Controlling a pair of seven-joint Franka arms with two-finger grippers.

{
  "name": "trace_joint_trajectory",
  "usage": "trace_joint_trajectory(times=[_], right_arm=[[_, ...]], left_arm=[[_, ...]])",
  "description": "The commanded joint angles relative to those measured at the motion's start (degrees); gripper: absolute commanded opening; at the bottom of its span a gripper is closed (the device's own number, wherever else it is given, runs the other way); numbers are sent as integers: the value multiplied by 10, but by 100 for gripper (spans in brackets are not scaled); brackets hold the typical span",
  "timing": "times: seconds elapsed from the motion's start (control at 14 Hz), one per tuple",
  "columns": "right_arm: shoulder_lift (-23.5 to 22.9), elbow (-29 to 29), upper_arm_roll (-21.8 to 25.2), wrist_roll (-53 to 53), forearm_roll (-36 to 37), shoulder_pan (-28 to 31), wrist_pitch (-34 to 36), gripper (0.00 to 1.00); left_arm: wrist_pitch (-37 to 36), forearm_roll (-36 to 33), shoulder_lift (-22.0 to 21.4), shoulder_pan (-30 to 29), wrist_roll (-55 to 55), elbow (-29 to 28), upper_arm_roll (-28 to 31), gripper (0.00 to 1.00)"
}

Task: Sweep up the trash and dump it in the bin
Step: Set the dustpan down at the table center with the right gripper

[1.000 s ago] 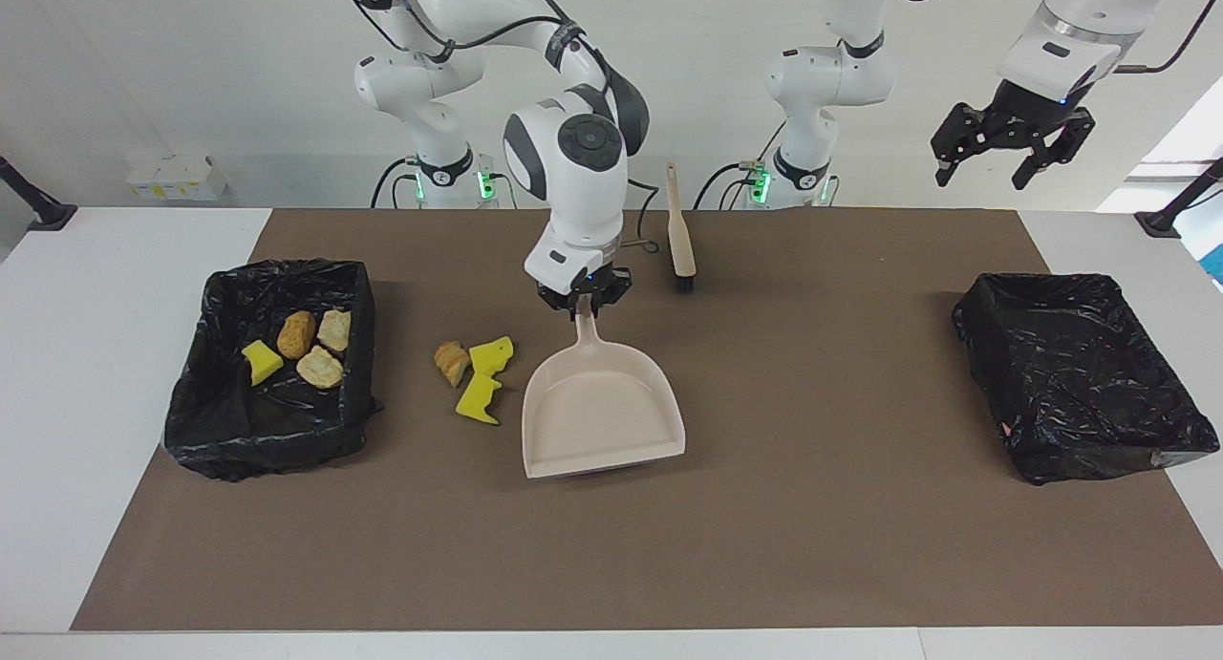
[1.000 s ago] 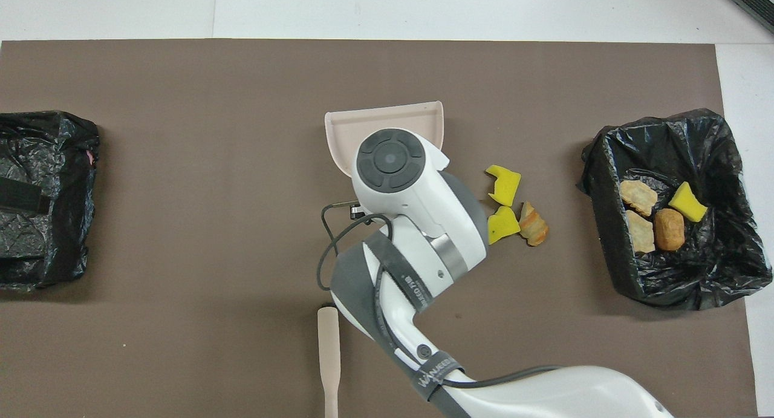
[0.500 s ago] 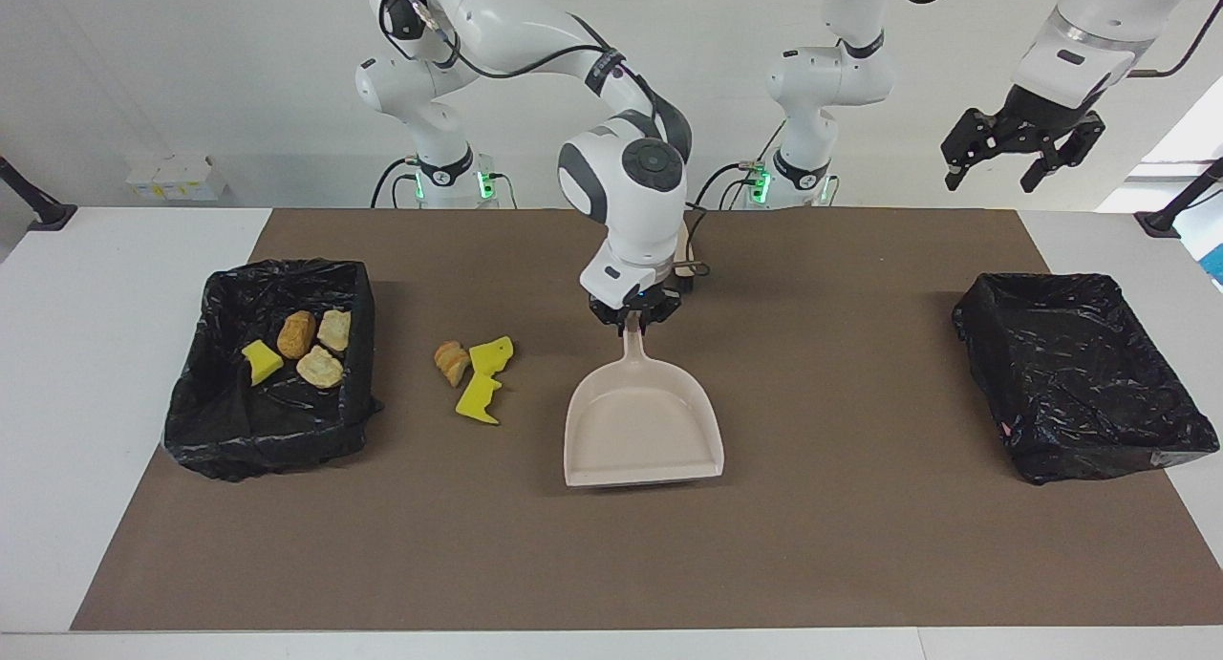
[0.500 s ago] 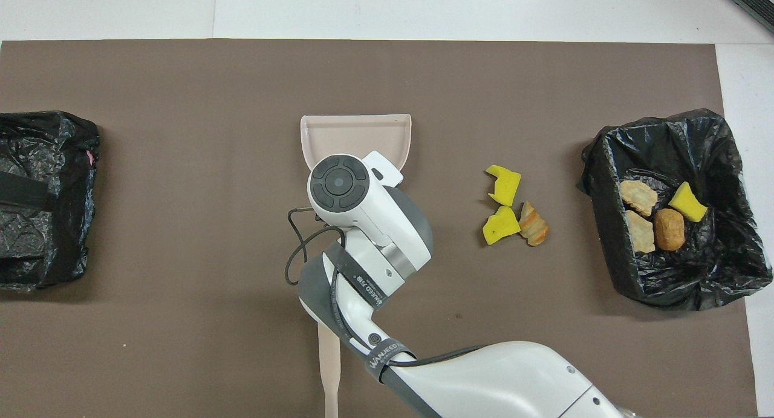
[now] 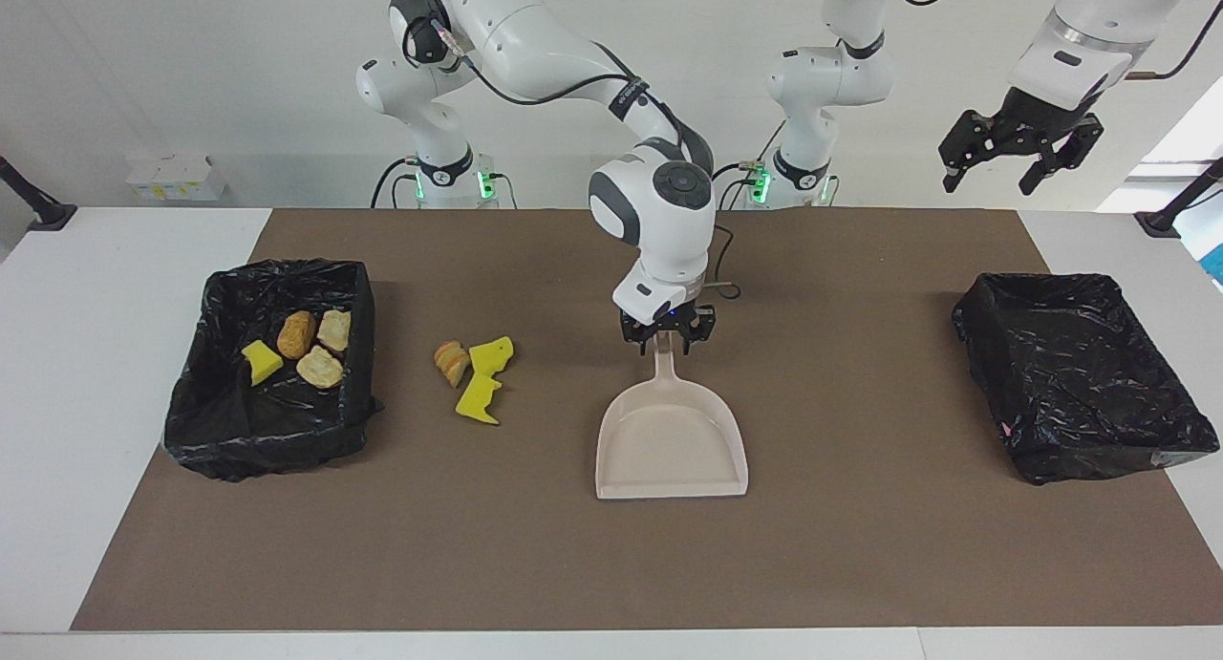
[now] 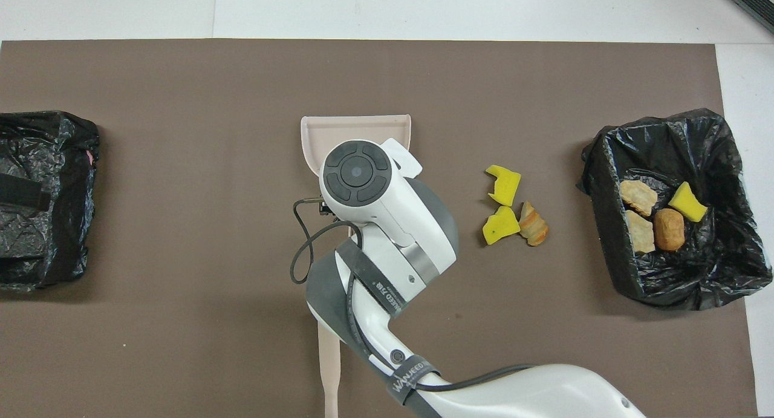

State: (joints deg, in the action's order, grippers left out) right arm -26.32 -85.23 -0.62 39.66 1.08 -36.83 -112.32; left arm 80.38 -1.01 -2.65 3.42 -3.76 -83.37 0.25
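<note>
Right gripper (image 5: 666, 340) of mine hangs low over the beige dustpan's (image 5: 672, 440) handle, fingers spread either side, arm bent down from the shoulder; its strap reads "WANJEED". My left gripper (image 5: 1015, 159) waits raised, open. Trash (image 5: 475, 373), one bread roll and two yellow sponge bits, lies beside the filled bin (image 5: 272, 440).

Three trash scraps (image 5: 473, 373) on the mat beside the bin (image 5: 270, 369), four more inside it
</note>
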Motion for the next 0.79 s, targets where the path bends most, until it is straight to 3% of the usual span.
trace_joint_trajectory(times=[0.0,0.29,0.71], right_arm=[[102,-104,-5,-4,-36,-1,3,100],[174,-206,-5,32,-64,-57,-18,100],[268,-369,-5,122,-64,-135,-157,100]], left_arm=[[-11,-4,-3,-4,-4,5,-3,100],[-10,-5,-3,-5,-4,5,-3,100],[-25,-2,-6,4,-5,5,-9,100]])
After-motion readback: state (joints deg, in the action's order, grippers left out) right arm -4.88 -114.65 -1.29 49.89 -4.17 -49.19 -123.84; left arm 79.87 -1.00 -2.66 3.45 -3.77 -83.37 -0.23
